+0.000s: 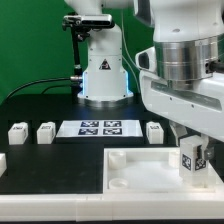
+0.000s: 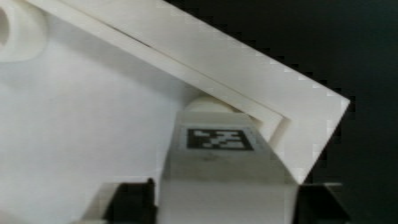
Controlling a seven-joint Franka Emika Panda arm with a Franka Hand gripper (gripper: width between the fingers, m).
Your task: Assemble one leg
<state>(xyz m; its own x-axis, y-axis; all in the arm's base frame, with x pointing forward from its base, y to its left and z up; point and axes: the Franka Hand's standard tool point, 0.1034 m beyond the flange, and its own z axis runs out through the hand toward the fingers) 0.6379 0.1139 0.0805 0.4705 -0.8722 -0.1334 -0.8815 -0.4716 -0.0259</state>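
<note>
Your claw (image 1: 194, 152) is clamped on the blocky white plastic leg (image 1: 191, 160), over the smooth tray (image 1: 140, 172). Only the exterior view shows you spare legs (image 1: 46, 131) by the marker board (image 1: 100, 127).

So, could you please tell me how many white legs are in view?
4. Two legs sit at the exterior view's left of the marker board, one at its right, one in the tool above the large white part. The arm may hide more.

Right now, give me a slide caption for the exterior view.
Panda gripper holds a tagged leg at the corner of the white tray-like part; three spare legs flank the marker board.
</note>
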